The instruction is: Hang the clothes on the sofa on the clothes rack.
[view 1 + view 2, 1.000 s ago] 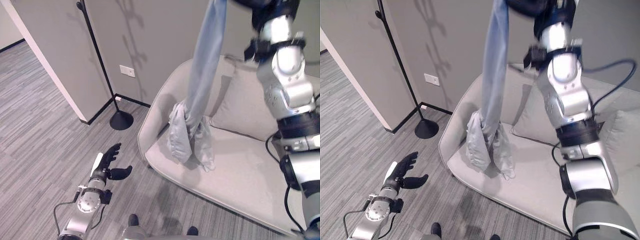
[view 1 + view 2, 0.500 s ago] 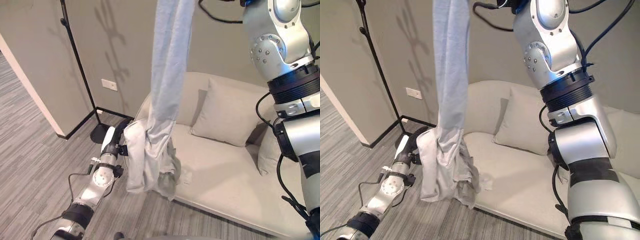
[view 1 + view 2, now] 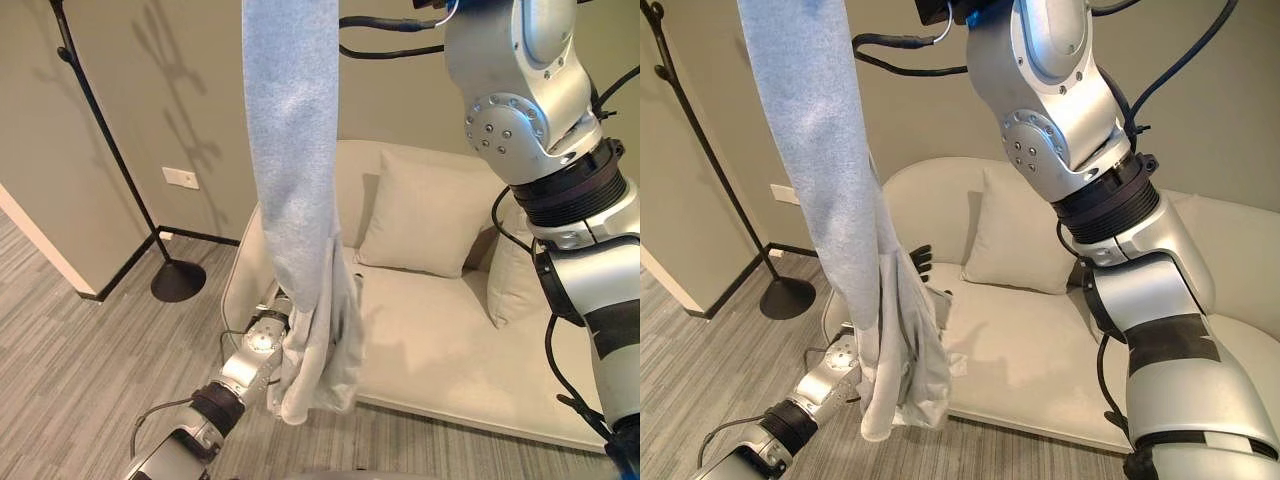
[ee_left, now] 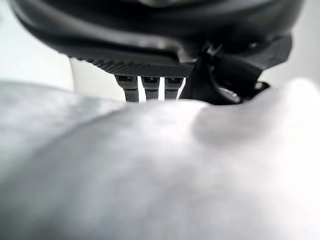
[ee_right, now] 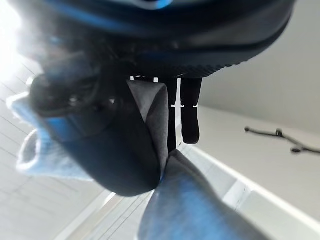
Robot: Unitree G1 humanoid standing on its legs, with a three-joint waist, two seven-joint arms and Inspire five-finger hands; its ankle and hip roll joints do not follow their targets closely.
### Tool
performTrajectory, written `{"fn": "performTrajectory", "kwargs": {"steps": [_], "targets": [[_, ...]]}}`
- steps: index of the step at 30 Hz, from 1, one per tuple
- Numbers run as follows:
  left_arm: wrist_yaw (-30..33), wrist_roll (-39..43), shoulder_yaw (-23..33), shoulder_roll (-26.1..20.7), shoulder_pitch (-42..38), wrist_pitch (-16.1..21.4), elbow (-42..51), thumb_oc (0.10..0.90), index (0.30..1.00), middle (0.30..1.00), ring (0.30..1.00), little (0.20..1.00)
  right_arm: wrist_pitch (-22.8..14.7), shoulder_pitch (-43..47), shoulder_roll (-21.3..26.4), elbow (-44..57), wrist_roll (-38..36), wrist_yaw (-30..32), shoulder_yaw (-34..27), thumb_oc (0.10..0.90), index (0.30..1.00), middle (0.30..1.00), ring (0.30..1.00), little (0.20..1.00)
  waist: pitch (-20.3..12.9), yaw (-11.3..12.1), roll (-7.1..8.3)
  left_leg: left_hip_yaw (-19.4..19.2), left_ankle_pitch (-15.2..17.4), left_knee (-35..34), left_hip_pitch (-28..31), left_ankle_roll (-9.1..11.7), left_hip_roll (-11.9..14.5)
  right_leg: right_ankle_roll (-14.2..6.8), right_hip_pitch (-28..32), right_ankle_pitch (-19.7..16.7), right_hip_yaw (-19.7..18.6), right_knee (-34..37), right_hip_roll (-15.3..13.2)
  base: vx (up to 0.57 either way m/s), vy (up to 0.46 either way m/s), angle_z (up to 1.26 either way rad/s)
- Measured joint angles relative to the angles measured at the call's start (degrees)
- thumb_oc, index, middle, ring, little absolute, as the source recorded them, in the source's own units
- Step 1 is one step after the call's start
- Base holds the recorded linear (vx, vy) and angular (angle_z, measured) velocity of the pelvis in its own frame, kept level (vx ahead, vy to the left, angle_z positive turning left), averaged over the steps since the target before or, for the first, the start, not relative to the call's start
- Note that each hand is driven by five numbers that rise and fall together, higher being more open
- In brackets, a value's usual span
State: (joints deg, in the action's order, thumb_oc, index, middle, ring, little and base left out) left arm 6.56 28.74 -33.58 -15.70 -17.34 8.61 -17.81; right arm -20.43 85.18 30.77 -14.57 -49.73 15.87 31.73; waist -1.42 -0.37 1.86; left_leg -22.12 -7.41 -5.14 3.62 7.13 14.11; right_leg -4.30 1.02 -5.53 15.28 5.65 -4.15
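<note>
Right hand (image 5: 125, 145) has fingers and thumb curled tight on the top of the garment (image 3: 295, 200), holding it high, above the top edge of the head views. The garment hangs as one long grey-blue column down the centre-left of the frame, its bunched lower end dangling just in front of the sofa (image 3: 440, 330) edge, clear of the seat.

Left hand (image 3: 920, 262) reaches up behind the lower folds. Fingers look straight against the fabric, not closed on it.

Clothes rack (image 3: 100, 130) stands at the upper left by the wall, well apart from the garment.

Risks:
- Hold is on one bunched end only; swinging toward the rack could slip it loose.
- Long dangling tail may snag the sofa edge or wrap the left arm.
- The bunched cloth may miss the rack's hooks.
</note>
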Motion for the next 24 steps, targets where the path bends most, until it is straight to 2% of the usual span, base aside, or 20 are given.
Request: {"fn": "performTrajectory", "kwargs": {"steps": [5,11,14,20,24], "targets": [[-1.18,-0.23,1.06,-2.89,2.55,-0.45,-0.97,0.800,0.900,0.900,0.900,0.900,1.47,0.67,0.57,-7.81,-0.14,1.87,-0.01,0.400,0.300,0.300,0.300,0.300,-0.06,-0.02,-0.58,-0.59,0.18,0.00,0.01,-0.02,0.21,0.01,-0.36,0.00,-0.52,0.00,0.20,0.00,-0.015,-0.08],[0.20,-6.46,9.02,-5.99,9.55,-1.89,-6.16,0.800,0.900,0.900,0.900,0.900,1.47,1.34,4.45,-8.35,-0.05,2.76,-0.09,0.400,0.300,0.300,0.300,0.300,0.00,0.81,-1.66,-0.47,0.18,0.01,-0.08,0.00,0.39,0.32,-0.40,-0.07,-0.33,0.01,0.42,0.00,-0.005,0.00],[0.47,-8.98,11.97,-7.89,12.83,-2.06,-6.69,0.800,0.900,0.900,0.900,0.900,1.43,2.13,6.68,-9.29,-0.06,3.08,-0.49,0.400,0.300,0.300,0.300,0.300,0.22,1.99,-2.07,0.37,0.17,0.01,-0.11,0.00,0.49,0.45,0.10,0.14,0.33,0.02,0.50,-0.01,-0.011,0.10],[-0.07,-11.55,13.33,-10.40,16.72,-2.09,-6.83,0.800,0.900,0.900,0.900,0.900,1.42,4.04,7.75,-10.98,-0.09,3.04,-0.77,0.400,0.300,0.300,0.300,0.300,0.86,3.68,-3.06,1.92,0.19,0.00,-0.22,0.03,0.57,0.44,0.99,0.54,1.52,0.03,0.52,-0.01,-0.004,0.13],[-1.57,-14.09,13.26,-11.13,18.07,-2.09,-6.82,0.800,0.900,0.900,0.900,0.900,1.41,4.56,7.74,-11.69,-0.07,2.83,-0.76,0.400,0.300,0.300,0.300,0.300,0.86,4.23,-3.05,2.26,0.40,-0.02,-0.33,0.29,0.77,0.64,1.09,0.72,2.11,0.02,0.62,-0.01,0.001,0.05]]}}
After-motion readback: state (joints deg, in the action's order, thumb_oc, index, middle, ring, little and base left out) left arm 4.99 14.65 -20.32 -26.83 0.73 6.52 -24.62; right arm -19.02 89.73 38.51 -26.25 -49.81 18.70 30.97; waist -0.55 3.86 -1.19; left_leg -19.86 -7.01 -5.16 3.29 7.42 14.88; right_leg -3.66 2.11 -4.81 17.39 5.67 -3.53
